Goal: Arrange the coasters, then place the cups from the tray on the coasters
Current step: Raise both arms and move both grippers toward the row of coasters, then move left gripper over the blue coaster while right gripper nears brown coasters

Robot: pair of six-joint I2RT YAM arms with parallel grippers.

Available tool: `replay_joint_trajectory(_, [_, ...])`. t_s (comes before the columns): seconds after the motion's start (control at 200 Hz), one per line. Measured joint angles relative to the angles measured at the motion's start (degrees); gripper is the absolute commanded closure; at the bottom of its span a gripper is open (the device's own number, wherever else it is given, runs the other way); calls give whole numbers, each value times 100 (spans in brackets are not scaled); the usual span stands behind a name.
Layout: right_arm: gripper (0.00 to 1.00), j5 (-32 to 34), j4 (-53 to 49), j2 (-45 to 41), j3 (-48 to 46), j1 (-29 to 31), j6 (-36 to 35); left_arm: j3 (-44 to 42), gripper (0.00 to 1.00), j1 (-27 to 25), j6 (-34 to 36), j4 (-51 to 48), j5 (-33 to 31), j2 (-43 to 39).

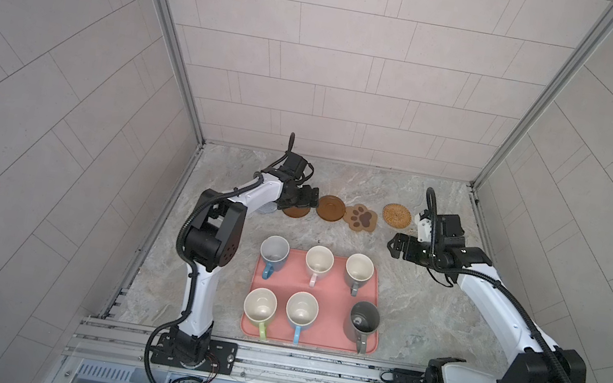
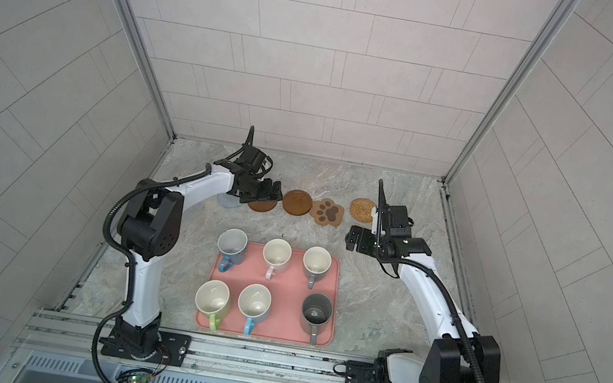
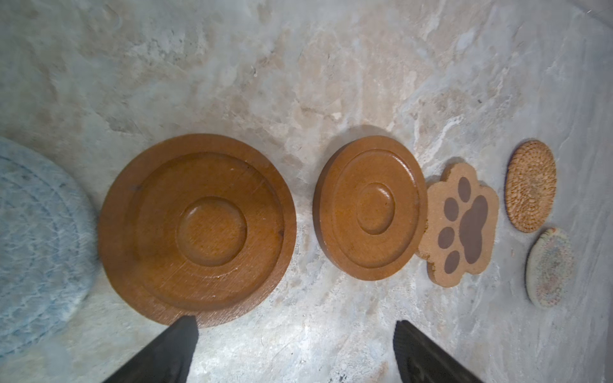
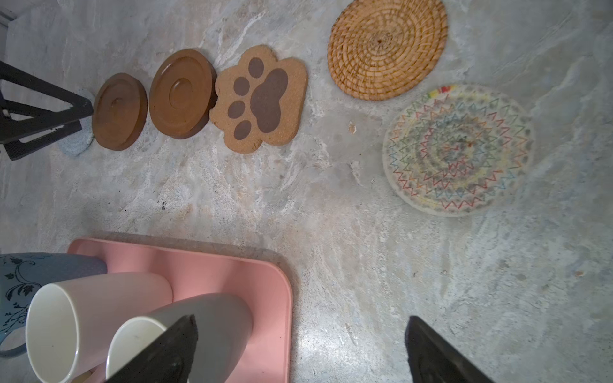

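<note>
I am reading this as coaster arranging: six mugs (image 1: 275, 248) are standing on the pink tray (image 1: 321, 321) at near middle. Along the far side are lying the crochet coaster (image 3: 36, 238), left wooden disc (image 3: 197, 228), right wooden disc (image 3: 370, 207), paw coaster (image 3: 461, 225) and rattan coaster (image 4: 386, 48), the woven coaster (image 4: 457, 149) nearer at right. My left claw (image 3: 295, 326) is hovering open, empty, over the left wooden disc; my right claw (image 4: 300, 320) is hanging open by the tray's far right corner. The right wooden disc is touching the paw coaster, so I am expecting to part them next.
</note>
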Motion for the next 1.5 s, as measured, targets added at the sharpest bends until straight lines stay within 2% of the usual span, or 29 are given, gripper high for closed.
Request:
replay_joint_trajectory(0.28, [1,120,-55,170,269,146,85,560,0,2,44,-385,20,452])
replay_joint_trajectory(0.505, [0,149,-479,243,772,151,256,837,0,2,-164,-566,160,472])
replay_joint_trajectory(0.776, [1,87,-857,407,907,151,385,1178,0,2,-400,-708,251,509])
replay_joint_trajectory(0.986, [1,-125,-894,702,984,153,435,1574,0,2,-442,-695,372,866])
replay_joint_trajectory(1.251, [0,-44,-918,1193,1346,162,433,1731,0,2,-210,-872,330,1327])
replay_joint_trajectory(1.501, [1,103,-1036,1646,1884,197,433,1821,0,24,81,-1137,234,1412])
